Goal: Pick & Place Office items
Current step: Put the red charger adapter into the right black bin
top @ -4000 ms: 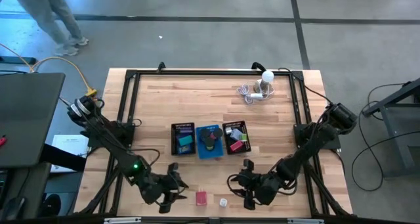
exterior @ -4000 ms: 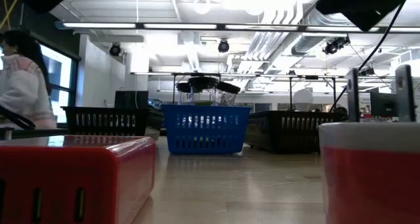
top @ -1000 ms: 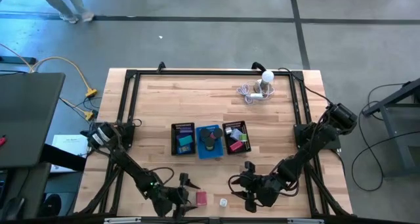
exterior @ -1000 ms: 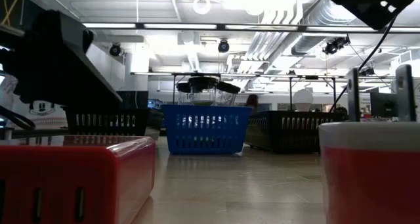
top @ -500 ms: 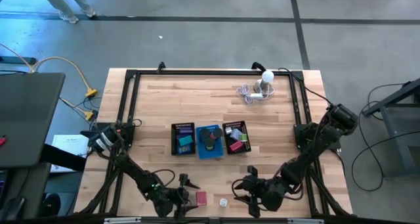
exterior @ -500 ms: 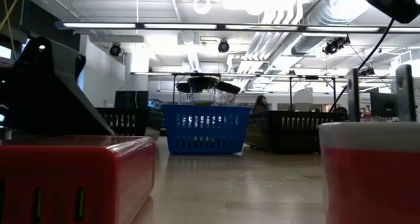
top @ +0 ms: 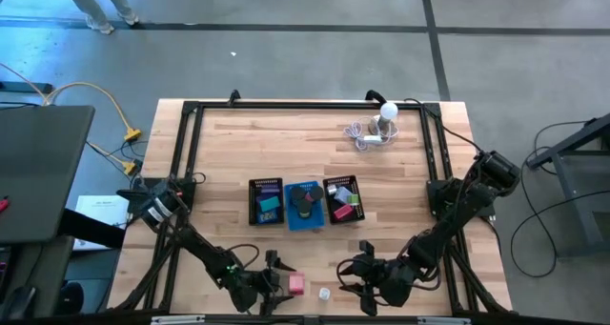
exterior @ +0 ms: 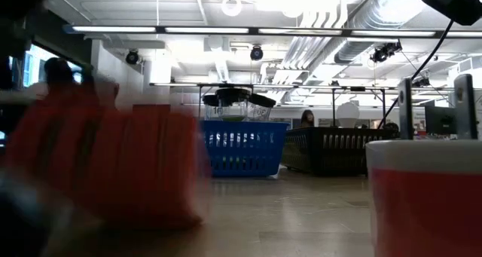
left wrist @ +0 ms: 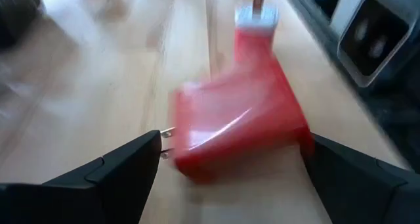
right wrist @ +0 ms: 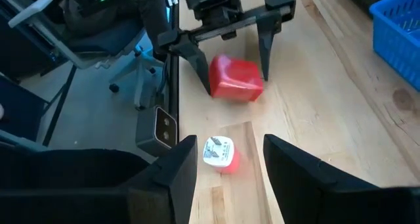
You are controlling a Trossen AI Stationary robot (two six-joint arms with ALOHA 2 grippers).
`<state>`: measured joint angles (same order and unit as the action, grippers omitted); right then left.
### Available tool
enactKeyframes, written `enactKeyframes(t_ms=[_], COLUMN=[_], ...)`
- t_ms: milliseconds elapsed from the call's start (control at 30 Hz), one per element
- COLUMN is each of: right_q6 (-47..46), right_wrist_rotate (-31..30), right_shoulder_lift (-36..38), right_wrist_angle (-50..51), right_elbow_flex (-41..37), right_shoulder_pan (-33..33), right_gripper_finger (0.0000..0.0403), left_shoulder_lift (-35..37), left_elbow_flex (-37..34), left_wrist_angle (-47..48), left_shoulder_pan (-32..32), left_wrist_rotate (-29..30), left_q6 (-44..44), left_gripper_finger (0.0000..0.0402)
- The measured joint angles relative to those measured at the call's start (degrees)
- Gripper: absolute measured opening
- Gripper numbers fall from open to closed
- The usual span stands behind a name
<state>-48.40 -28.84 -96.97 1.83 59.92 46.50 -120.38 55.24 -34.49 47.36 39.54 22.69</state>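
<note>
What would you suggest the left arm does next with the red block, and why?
Probably close the left gripper on the red block: its open fingers already stand on either side of the tilted, moving block. The right gripper hovers open near a small white-faced plug.

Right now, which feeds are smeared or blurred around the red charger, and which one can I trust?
Low view: the red charger is a motion smear, while the blue basket behind stays sharp. Left wrist view: the charger is blurred between the open left pincer fingers. Right wrist view is crisp, showing charger and the small white-faced plug clearly.
</note>
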Motion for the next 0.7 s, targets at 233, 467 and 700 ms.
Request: enactKeyframes(t_ms=[233,467,700], right_q6=[0.17,0.14,-0.02], right_wrist_rotate=[-1.51,-1.5,-1.49], right_shoulder_lift=[0.0,0.0,0.0], right_wrist_angle=[0.36,0.33,0.05], right_elbow_flex=[0.0,0.0,0.0], right_shoulder_pan=[0.0,0.01,0.02], right_gripper_finger=[0.0164,0.0164,0.0164], left_shoulder_lift=[-0.96,-0.98,-1.02], left_elbow_flex=[-0.07,-0.07,-0.09], left_wrist_angle=[-0.75,-1.06,-1.34], left_shoulder_pan=[-0.27,-0.29,-0.29], left_wrist_rotate=[0.03,-0.23,-0.14], left_q6=[0.81,1.11,1.18], left_gripper_finger=[0.0341,0.0292,0.0264])
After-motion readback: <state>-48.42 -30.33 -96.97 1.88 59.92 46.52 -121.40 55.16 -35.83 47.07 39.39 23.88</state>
